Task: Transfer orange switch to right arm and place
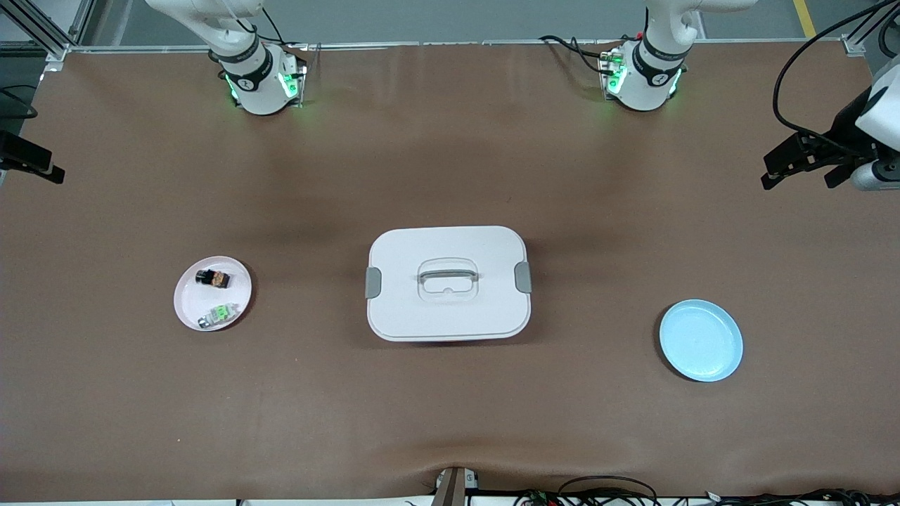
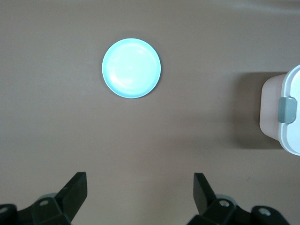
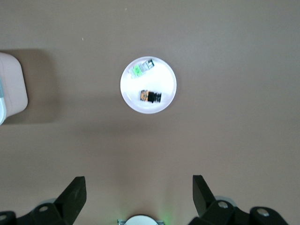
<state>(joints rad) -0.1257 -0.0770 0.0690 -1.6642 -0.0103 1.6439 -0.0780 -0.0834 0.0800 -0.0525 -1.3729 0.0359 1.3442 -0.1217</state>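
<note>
No writing is legible on any part. The switch (image 1: 213,278) lies flat on the pink plate (image 1: 184,303), its long axis roughly along the bench (image 1: 450,422), beside a green part (image 1: 219,313). The wrist views show both end effectors released: the left (image 2: 140,190) above the blue plate (image 2: 131,68), the right (image 3: 139,192) above the pink plate. A white box (image 1: 448,282) sits mid-bench.
</note>
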